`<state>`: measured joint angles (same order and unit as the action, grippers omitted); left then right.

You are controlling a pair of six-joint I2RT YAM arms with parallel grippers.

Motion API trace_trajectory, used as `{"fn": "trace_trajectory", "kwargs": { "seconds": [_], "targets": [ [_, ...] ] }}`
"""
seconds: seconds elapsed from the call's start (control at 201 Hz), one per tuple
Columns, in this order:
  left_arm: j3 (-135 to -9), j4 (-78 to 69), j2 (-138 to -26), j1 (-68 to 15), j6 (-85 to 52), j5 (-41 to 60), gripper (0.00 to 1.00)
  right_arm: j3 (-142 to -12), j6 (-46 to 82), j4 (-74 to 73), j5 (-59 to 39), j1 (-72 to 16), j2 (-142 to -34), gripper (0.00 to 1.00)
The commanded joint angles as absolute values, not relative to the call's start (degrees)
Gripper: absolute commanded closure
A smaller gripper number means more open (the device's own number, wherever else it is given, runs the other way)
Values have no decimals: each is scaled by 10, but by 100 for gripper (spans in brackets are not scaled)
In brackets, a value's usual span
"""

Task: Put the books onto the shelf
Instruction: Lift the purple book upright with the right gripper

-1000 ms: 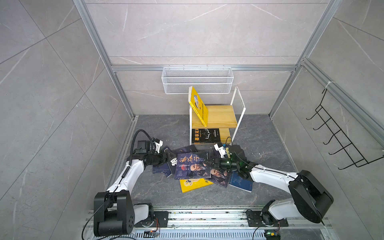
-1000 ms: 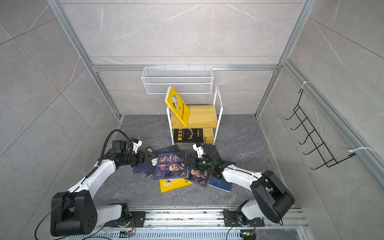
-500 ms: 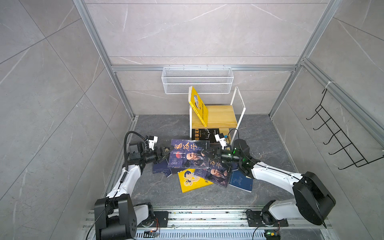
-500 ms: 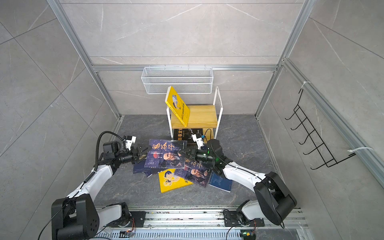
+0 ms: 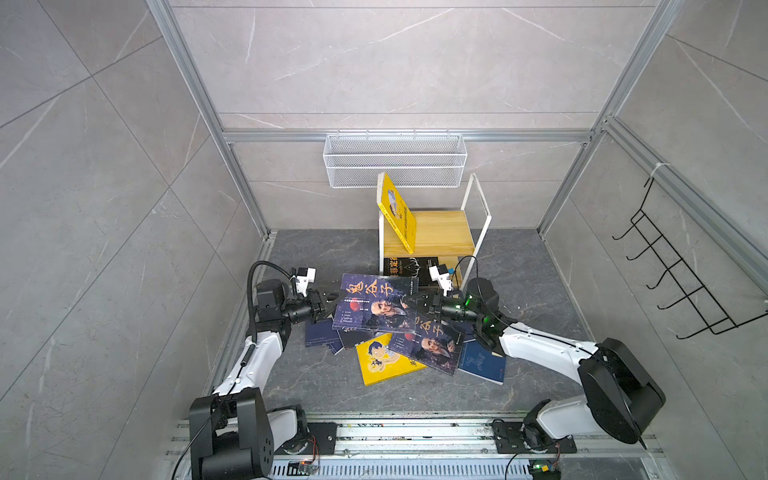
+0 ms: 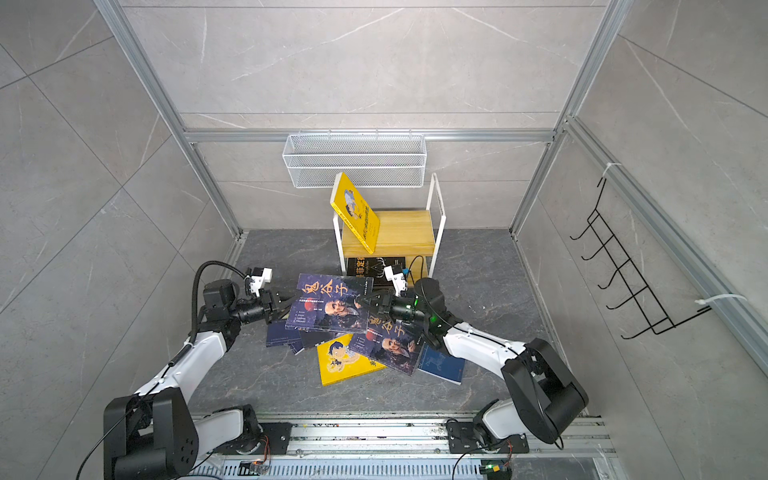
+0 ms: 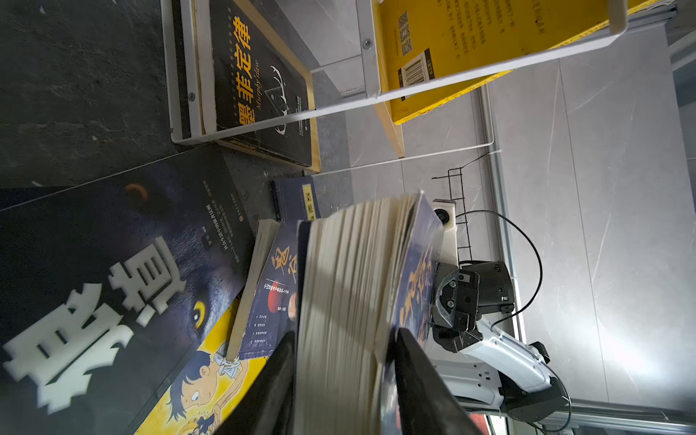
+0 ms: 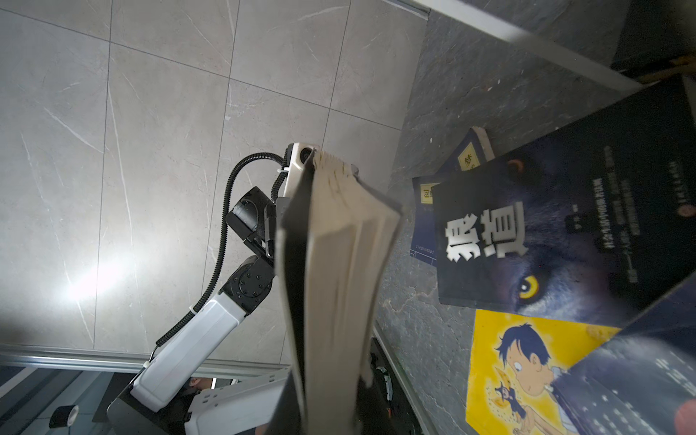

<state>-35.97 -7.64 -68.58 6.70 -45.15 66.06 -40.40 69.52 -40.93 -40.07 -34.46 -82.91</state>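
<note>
A dark portrait-cover book (image 5: 376,303) (image 6: 332,303) hangs above the floor pile, held from the right side. My right gripper (image 5: 409,301) (image 8: 327,399) is shut on its right edge. My left gripper (image 5: 332,301) (image 7: 342,380) is closing on the left edge, fingers (image 7: 275,376) on either side of the page block. The shelf (image 5: 432,232) (image 6: 399,232) stands behind; a yellow book (image 5: 397,212) leans on its top board and a black book (image 5: 409,266) lies on the lower tier. More books lie below: a yellow cartoon cover (image 5: 382,359), another portrait cover (image 5: 432,343), navy ones (image 5: 482,361).
A white wire mesh basket (image 5: 395,160) hangs on the back wall above the shelf. A black hook rack (image 5: 673,270) is on the right wall. A wolf-cover book (image 8: 546,241) lies under the held one. The arms' metal base rail (image 5: 415,432) runs along the front.
The right gripper has lifted the portrait book off the pile toward the shelf. The left gripper rose and is closing on the book's left edge.
</note>
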Motion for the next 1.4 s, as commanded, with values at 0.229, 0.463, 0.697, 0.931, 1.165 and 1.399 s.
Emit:
{"fn": "trace_trajectory", "kwargs": {
  "seconds": [0.229, 0.463, 0.697, 0.931, 1.165, 1.399],
  "targets": [
    [-367, -126, -668, 48, -490, 693, 56, -435, 706, -487, -394, -353, -860, 100],
    [-378, -115, -670, 49, -476, 694, 100, -424, 687, -464, -380, -352, -863, 97],
    [-408, -24, -669, 70, -417, 677, 100, -415, 548, -255, -323, -344, -778, 69],
    [-413, 15, -667, 82, -398, 649, 100, -482, 346, 56, -117, -395, -673, 60],
    [-424, 48, -665, 92, -387, 631, 100, -559, 238, 113, 40, -523, -701, 49],
    [-427, 55, -665, 93, -387, 627, 100, -658, 121, 150, 239, -666, -805, 41]
  ]
}}
